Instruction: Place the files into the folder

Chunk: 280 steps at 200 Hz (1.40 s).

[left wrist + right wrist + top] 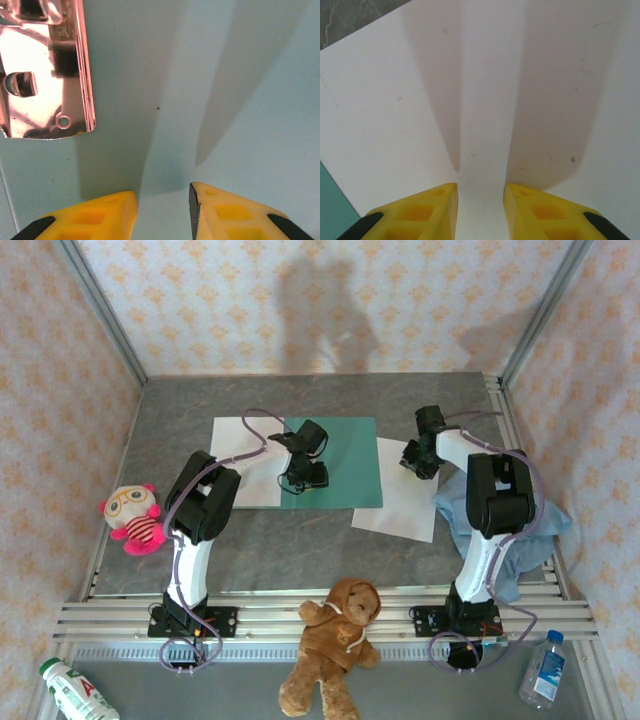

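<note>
On my overhead feed the folder (345, 465) lies flat near the middle of the desk (300, 550), a little toward 12 o'clock. One white sheet (238, 455) sits against its 9 o'clock edge. I cannot tell whether that sheet tucks under the folder. The other sheet (400, 510) lies at the folder's 4 o'clock, tilted, with its 9 o'clock edge partly under the folder.

The left end effector (303, 478) hangs over the folder's 9 o'clock half. From its wrist camera, the left end effector (162, 212) has its yellow fingers (100, 217) a modest gap apart with nothing between them, only bare teal card below. A shiny metal clip (47, 75) is fixed to the card at 10 o'clock of the fingers. I cannot tell whether the tips touch the surface.

The right end effector (415, 462) is over the tilted sheet's 12 o'clock end. Its own camera shows the right end effector (480, 212) likewise partly open and gripping nothing, with white paper beneath. A sliver of teal shows at 8 o'clock and grey desk at 11 o'clock.

A light blue cloth (505, 540) is bunched at the desk's 3 o'clock side, under the right arm. A pink plush (135, 518) sits at 9 o'clock, and a brown teddy bear (335, 645) at 6 o'clock between the arm bases. There is a white bottle (78, 692) at 7 o'clock and a water bottle (545, 670) at 5 o'clock.
</note>
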### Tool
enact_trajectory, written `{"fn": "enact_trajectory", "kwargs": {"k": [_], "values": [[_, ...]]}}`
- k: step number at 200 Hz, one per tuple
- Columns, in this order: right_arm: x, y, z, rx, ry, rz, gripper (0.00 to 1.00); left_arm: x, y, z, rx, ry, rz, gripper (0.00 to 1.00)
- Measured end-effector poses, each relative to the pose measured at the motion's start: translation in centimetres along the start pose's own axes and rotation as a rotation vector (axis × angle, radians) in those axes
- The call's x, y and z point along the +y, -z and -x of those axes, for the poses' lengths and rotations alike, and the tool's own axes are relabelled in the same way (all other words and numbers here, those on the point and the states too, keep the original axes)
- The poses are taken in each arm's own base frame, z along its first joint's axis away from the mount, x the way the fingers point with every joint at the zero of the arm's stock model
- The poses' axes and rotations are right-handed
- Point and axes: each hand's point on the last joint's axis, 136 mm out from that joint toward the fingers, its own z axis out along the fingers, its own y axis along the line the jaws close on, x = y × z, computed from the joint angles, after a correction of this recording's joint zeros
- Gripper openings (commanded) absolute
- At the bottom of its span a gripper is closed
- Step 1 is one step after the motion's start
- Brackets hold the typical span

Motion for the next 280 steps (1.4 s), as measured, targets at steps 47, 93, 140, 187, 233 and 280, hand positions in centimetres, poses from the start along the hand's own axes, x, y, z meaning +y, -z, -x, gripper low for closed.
{"fn": "enact_trajectory", "kwargs": {"k": [47, 93, 140, 187, 233, 280], "values": [[-0.1, -0.3, 1.8, 0.001, -0.013, -0.018, 0.32, 0.7, 0.0, 0.8, -0.029, 0.041, -0.005, 0.34], [-0.3, -0.6, 4.0, -0.002, 0.004, -0.036, 0.32, 1.6, 0.2, 1.4, -0.042, 0.044, 0.012, 0.33], [-0.2, -1.0, 5.9, -0.003, 0.050, -0.055, 0.32, 3.5, 0.7, 1.8, -0.041, 0.034, 0.032, 0.32], [0.5, -1.3, 7.1, -0.006, 0.094, -0.060, 0.34, 4.3, 1.0, 1.8, -0.032, 0.028, 0.044, 0.32], [1.5, -1.0, 7.9, 0.003, 0.132, -0.041, 0.40, 4.0, 1.9, 1.8, -0.011, 0.029, 0.057, 0.36], [2.7, 1.5, 8.0, 0.009, 0.145, -0.001, 0.48, -2.2, 6.0, 5.1, -0.128, -0.045, -0.006, 0.42]]}}
